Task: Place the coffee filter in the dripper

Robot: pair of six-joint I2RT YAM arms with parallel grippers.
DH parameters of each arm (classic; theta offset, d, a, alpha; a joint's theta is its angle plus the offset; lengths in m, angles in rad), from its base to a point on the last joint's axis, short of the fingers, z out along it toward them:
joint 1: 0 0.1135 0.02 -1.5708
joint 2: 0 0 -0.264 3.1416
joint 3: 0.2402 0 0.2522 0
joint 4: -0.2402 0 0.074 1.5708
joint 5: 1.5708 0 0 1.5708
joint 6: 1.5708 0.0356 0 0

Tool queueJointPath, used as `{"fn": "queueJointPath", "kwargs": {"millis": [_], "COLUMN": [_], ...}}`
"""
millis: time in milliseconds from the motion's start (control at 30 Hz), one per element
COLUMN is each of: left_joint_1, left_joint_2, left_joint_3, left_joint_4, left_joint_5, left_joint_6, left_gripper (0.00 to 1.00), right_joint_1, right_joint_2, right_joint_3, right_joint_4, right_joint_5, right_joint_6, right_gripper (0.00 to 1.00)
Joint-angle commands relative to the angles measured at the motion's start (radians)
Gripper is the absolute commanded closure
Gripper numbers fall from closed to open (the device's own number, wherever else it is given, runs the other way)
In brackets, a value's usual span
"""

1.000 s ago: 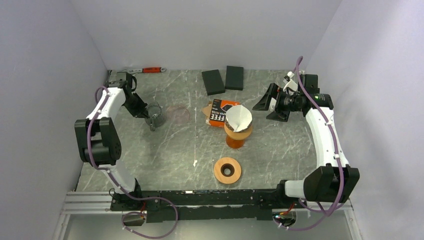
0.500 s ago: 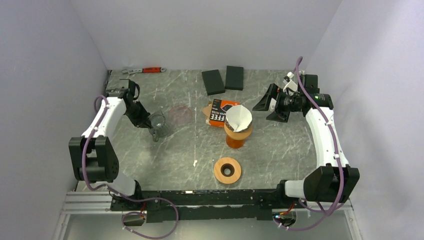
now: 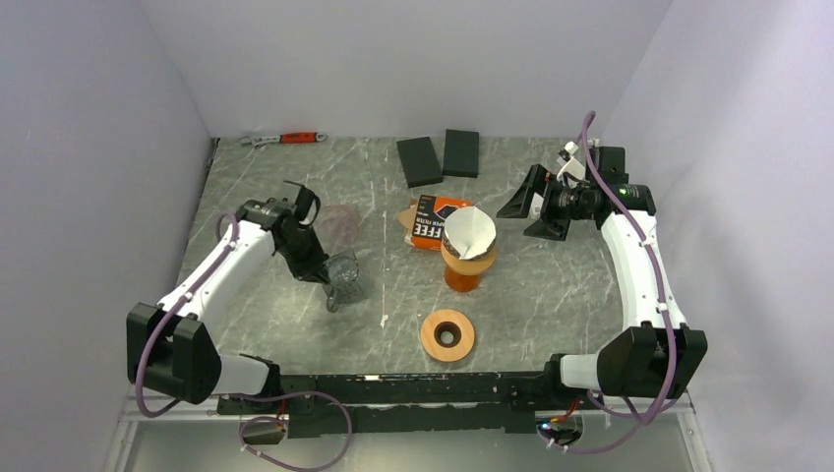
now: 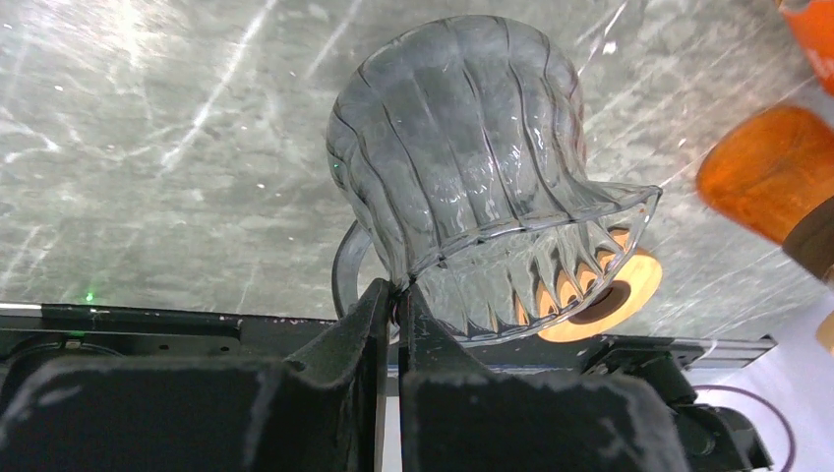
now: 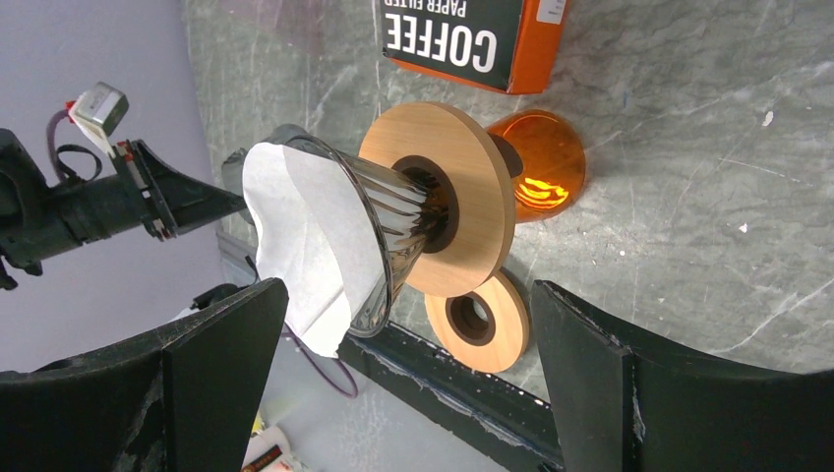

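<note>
Grey marbled tabletop (image 3: 551, 295), pale lilac walls on three sides. Clock positions are read from the table centre in the overhead view, 12 at the far wall.

- Coffee filter (image 5: 295, 226): white paper cone, seated in the glass dripper (image 5: 393, 221), its top edge standing above the rim.
- The dripper has a wooden collar (image 5: 472, 197) and rests on an orange glass cup (image 3: 464, 273), just off centre at 3 o'clock.
- Right gripper (image 3: 531, 211): at 2 o'clock, just beyond the dripper. Its fingers are spread fully apart and hold nothing. In the wrist view the filter and dripper lie between the two fingers, touching neither.
- Left gripper (image 4: 396, 290): at 8 o'clock, fingers pinched together on the flared rim of a ribbed glass jug (image 4: 462, 147) with a loop handle. The jug is tilted. Cannot tell whether it is clear of the table.
- Loose wooden ring (image 3: 446, 334): flat on the table at 5 o'clock, near the arm bases.
- Orange and black coffee filter box (image 3: 430, 221): lying flat at 12 to 1 o'clock, just behind the cup.
- Pinkish translucent disc (image 3: 344, 218): at 10 o'clock, partly hidden by the left arm.
- Two black blocks (image 3: 441, 157): side by side at 12 o'clock by the far wall.
- Red-handled wrench (image 3: 290, 139): at 11 o'clock, far corner.
</note>
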Motion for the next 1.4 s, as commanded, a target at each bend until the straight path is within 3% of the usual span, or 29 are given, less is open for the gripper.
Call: {"fn": "queueJointPath", "kwargs": {"millis": [0,333,600,1000,1233,1367], "left_joint_1": [-0.082,-0.173,-0.181,-0.172,-0.038,0.057], "left_joint_2": [0.002,0.114,0.131,0.112,0.223,0.286], "left_joint_3": [-0.018,0.0,0.027,0.224,0.314,0.325], "left_joint_4": [0.054,0.124,0.102,0.14,0.231,0.333], "left_joint_5": [-0.028,-0.085,-0.099,-0.13,-0.042,0.031], "left_joint_6": [-0.082,-0.034,0.002,0.127,0.158,0.103], "left_gripper": [1.0,0.99,0.6,0.33,0.33,0.35], "right_joint_1": [-0.006,-0.007,-0.007,-0.009,-0.013,-0.015], "right_joint_2": [0.002,0.001,0.012,0.039,0.053,0.056], "right_joint_3": [0.039,0.045,0.061,0.079,0.085,0.078], "right_joint_4": [0.009,-0.004,-0.003,0.003,0.003,0.009], "right_joint_5": [-0.005,0.007,0.017,0.022,0.024,0.021], "right_joint_6": [-0.013,-0.019,-0.017,-0.014,-0.017,-0.017], "right_gripper": [0.0,0.0,0.0,0.0,0.0,0.0]}}
